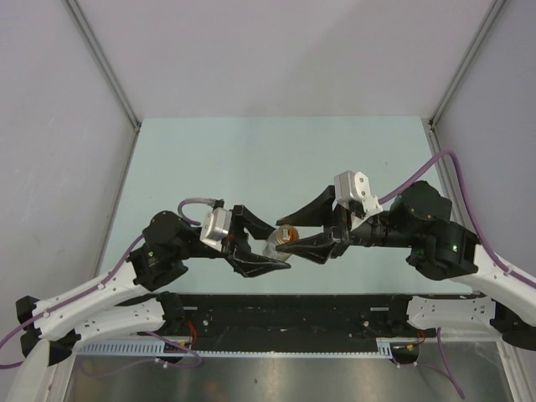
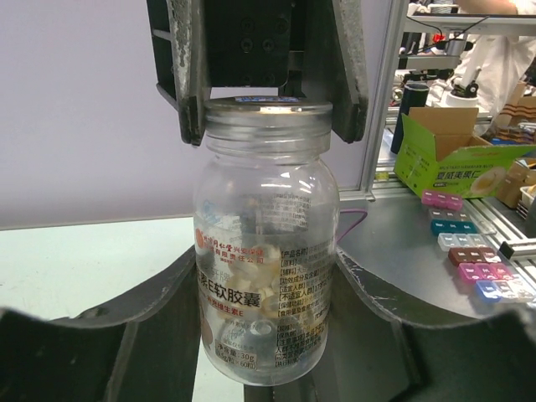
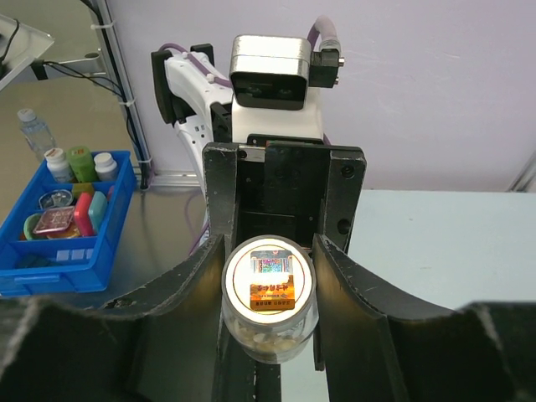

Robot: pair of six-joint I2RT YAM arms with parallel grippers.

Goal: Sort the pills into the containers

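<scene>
Matte pale-green table (image 1: pixel 251 159), flat. Both arms reach inward high over it, wrists roughly level, meeting mid-table. A clear round plastic bottle (image 2: pixel 266 251) (printed label, clear top facing the right arm) hangs between them. The left gripper (image 1: pixel 275 244) clamps its body, jaws partway apart. The right gripper (image 3: pixel 268 247) presses both sides of the neck. The pills (image 2: pixel 251 276), small tan pellets, sit heaped inside the bottle.

Bright, even overhead light. Only faint, soft shadows under the arms (image 1: pixel 126 289) on the pale table (image 1: pixel 251 155). White glare rings the cap (image 3: pixel 268 280). Streaky reflections cross the bottle (image 2: pixel 266 193), yet label and pills (image 2: pixel 251 280) stay sharp. Left gripper (image 2: pixel 266 260) fingers (image 2: pixel 92 352), close to the lens, look dark and soft. Far background is slightly blurred.
</scene>
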